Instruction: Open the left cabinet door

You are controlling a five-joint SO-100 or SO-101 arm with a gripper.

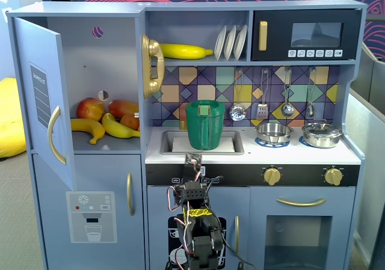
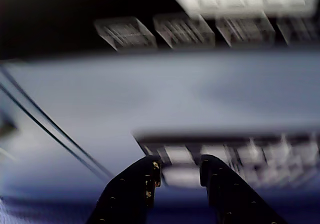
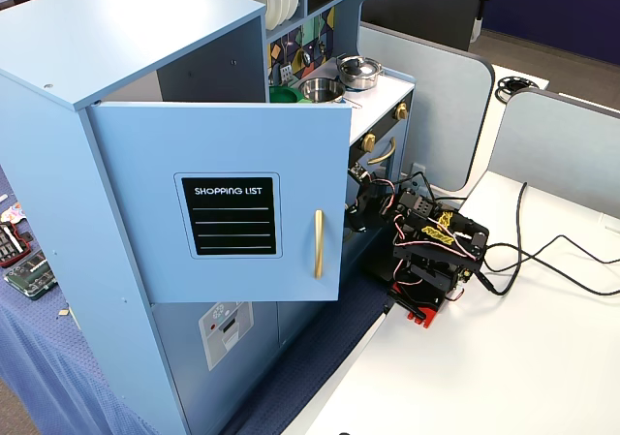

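The left cabinet door point(image 1: 42, 101) stands swung wide open at the far left of a fixed view, its gold handle point(image 1: 55, 135) facing out. In another fixed view the door point(image 3: 291, 154) shows its black "SHOPPING LIST" panel point(image 3: 230, 215) and gold handle point(image 3: 318, 244). My gripper point(image 1: 193, 160) is low at the kitchen's middle, folded back against the black knob strip, well right of the door. In the wrist view the gripper point(image 2: 179, 168) has its two black fingers apart with nothing between them, facing blurred blue panels.
The open compartment holds apples point(image 1: 90, 107) and bananas point(image 1: 90, 128). A green pitcher point(image 1: 204, 124) stands in the sink above the arm. The dispenser door point(image 1: 90, 216) is below. The arm base point(image 3: 431, 261) sits on a white table with cables point(image 3: 542, 261).
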